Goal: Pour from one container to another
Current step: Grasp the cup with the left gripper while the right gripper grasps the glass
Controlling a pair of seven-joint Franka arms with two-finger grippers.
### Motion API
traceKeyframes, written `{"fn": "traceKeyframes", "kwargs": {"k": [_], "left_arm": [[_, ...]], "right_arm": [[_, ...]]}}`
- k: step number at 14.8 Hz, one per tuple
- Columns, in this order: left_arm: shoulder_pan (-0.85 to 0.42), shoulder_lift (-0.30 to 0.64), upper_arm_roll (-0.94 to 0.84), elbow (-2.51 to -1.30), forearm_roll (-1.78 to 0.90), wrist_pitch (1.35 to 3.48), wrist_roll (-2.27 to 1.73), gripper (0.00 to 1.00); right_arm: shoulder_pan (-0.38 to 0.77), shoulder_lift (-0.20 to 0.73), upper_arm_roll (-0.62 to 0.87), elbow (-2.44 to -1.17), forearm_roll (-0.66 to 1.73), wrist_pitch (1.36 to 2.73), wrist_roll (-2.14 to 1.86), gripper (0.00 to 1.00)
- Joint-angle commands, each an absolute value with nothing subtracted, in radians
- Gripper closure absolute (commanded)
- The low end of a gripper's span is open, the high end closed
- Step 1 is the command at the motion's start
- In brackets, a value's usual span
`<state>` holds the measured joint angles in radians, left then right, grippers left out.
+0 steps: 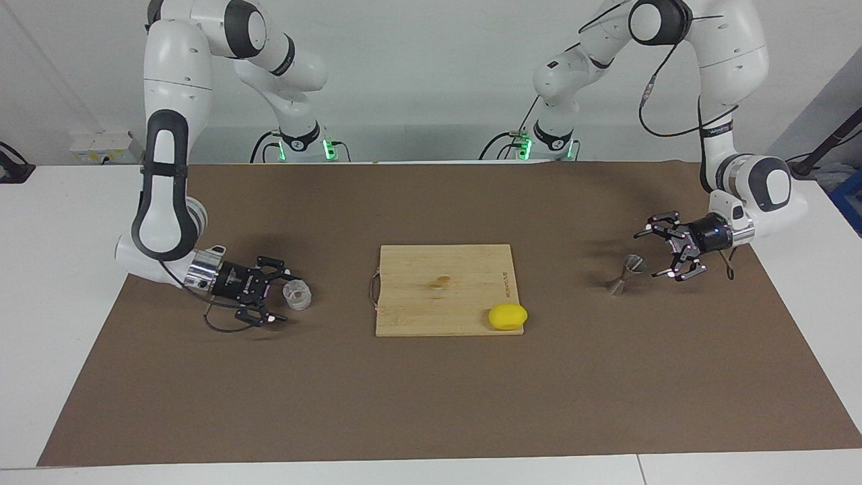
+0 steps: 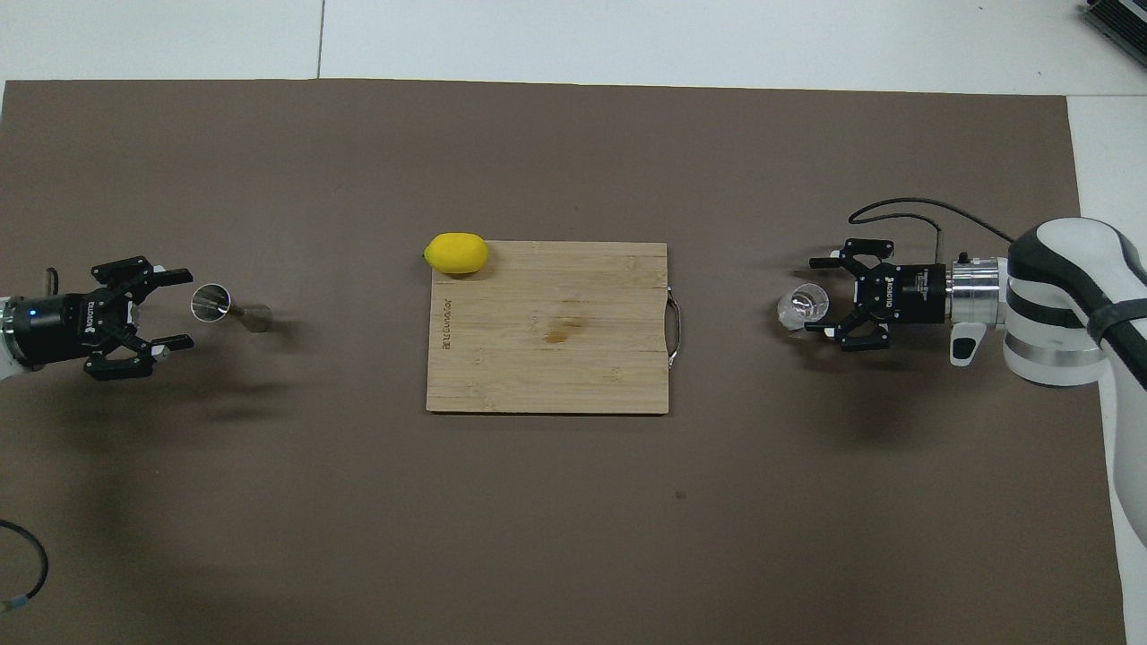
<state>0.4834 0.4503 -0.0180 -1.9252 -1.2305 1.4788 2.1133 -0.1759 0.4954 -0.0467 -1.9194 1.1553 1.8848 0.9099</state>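
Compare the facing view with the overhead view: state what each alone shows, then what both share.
Only the facing view shows both white arms whole, with their bases.

Only the overhead view looks down into the silvery steel hourglass jigger.

Both show the clear squat glass tumbler between the open right gripper's fingers, the open left gripper beside the jigger, and the yellow lemon on a corner of the bamboo cutting board.

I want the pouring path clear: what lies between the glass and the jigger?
The overhead view shows the cutting board between the glass tumbler and jigger, with a lemon at its corner.
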Motion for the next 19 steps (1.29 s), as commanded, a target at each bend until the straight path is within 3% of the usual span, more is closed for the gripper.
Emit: {"fn": "traceKeyframes", "kwargs": {"k": [1, 7, 19], "left_arm": [[0.495, 0.511, -0.026, -1.925, -1.302, 1.430, 2.224, 0.00], [0.511, 0.543, -0.026, -1.925, -1.350, 1.405, 2.255, 0.00], [0.483, 0.545, -0.026, -1.925, -1.350, 1.396, 2.358, 0.00]], "right_arm": [[-0.181, 0.494, -0.041, -1.933, 1.184, 1.895, 0.874, 0.00], [-0.179, 0.479, -0.041, -1.990, 1.184, 1.868, 0.835, 0.00], [-0.160, 0.482, -0.041, -1.987, 1.252, 1.924, 0.879, 0.01]]}}
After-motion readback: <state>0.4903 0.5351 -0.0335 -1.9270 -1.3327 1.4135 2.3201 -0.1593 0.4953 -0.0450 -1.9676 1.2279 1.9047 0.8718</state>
